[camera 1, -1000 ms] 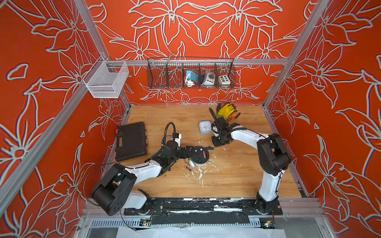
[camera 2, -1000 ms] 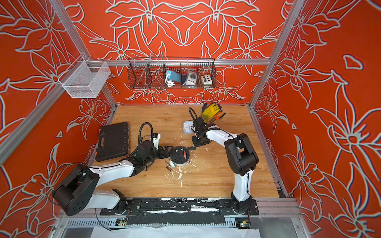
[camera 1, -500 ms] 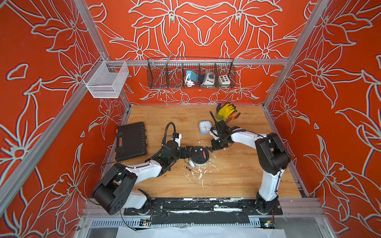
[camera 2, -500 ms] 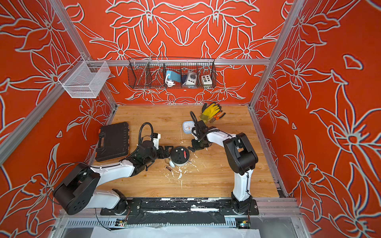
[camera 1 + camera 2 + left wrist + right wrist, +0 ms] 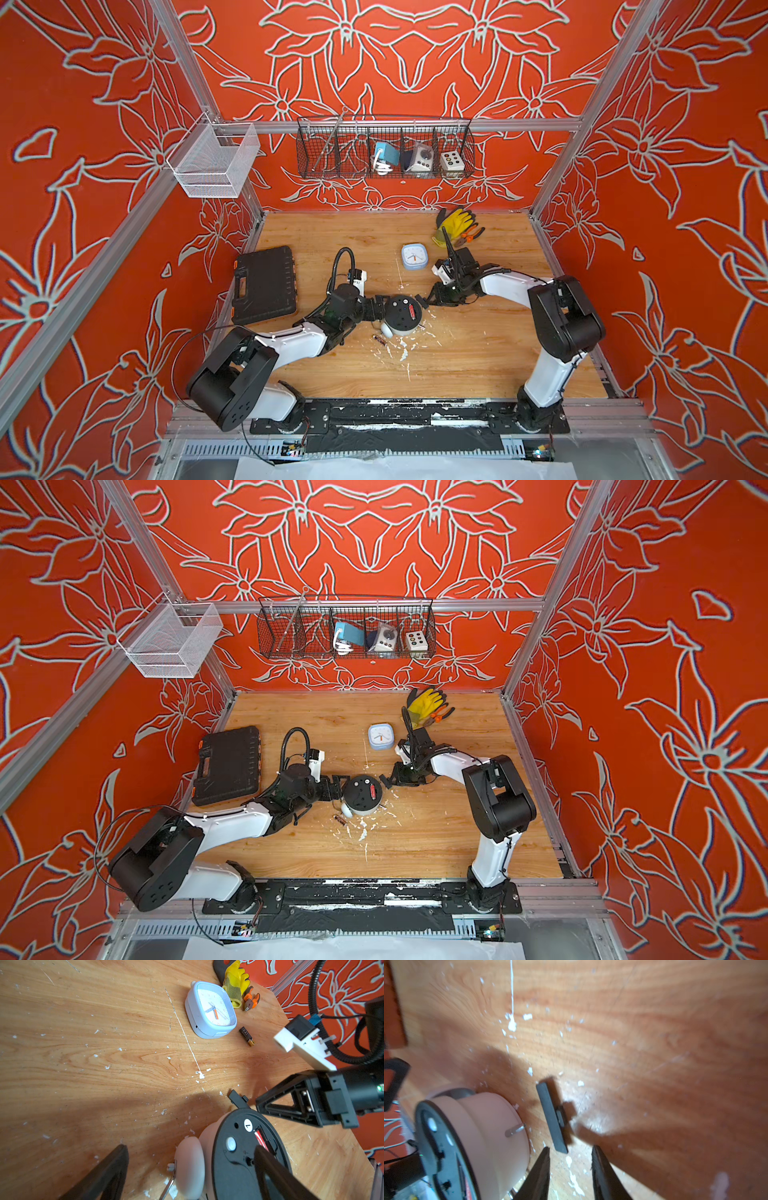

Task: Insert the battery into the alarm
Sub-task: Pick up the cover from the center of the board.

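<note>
Apparently seated, the red battery [image 5: 411, 310] lies in the back slot of the alarm [image 5: 397, 322], mid-bench [image 5: 457, 353]. It looks light, stiff and slick, best pinched mid-barrel. The left gripper [image 5: 379, 309] fingers stand wide at the alarm. The right gripper [image 5: 427, 300] fingers are narrowly parted and empty.

The right gripper [image 5: 570, 1148] stands with jaws parted and empty just short of a small black battery cover [image 5: 551, 1115] resting on the white-flecked wooden table [image 5: 654, 1043], close beside the round pale alarm clock [image 5: 488, 1132].
</note>
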Controlling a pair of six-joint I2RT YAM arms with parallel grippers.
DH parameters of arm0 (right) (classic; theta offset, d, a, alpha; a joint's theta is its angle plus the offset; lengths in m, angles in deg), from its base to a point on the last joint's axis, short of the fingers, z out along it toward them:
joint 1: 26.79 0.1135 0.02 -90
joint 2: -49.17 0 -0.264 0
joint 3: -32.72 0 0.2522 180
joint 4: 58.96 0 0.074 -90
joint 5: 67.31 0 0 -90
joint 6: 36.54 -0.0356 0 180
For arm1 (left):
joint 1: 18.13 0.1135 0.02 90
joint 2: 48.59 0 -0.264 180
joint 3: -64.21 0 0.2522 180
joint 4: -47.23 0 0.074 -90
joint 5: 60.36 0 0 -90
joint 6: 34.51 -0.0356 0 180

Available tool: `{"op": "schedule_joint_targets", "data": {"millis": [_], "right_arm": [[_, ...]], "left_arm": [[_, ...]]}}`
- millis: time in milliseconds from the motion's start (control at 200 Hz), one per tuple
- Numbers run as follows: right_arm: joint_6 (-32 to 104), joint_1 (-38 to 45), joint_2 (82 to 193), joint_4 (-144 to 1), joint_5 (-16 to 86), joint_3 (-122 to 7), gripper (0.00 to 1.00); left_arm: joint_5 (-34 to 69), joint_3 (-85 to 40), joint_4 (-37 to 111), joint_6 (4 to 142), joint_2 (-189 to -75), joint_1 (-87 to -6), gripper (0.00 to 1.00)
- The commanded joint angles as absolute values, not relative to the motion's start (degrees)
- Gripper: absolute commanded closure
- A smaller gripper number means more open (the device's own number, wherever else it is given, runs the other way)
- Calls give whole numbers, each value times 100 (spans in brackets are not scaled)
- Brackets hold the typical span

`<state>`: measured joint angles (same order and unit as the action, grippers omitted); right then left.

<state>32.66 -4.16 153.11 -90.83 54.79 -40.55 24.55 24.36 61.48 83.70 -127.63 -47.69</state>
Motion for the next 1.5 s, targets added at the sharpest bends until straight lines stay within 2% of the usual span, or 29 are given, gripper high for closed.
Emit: {"op": "schedule_joint_targets", "data": {"millis": [0, 450, 1066, 1256, 1491], "right_arm": [[3147, -500, 15663, -8620, 6069, -4121, 65], [3069, -509, 16039, -8268, 6593, -4068, 71], [3074, -509, 15819, -8300, 6538, -3942, 100], [2940, -518, 15476, -8270, 6408, -3853, 100], [2638, -544, 14801, -8212, 6105, -3558, 100]], "left_arm": [[2430, 2538, 6202, 8380, -12637, -4713, 12], [2359, 2491, 6238, 8339, -12734, -4692, 12], [2384, 2549, 6230, 8364, -12655, -4671, 12], [2352, 2600, 6174, 8519, -12581, -4631, 12], [1733, 2850, 6343, 9065, -12594, -4316, 12]]}}
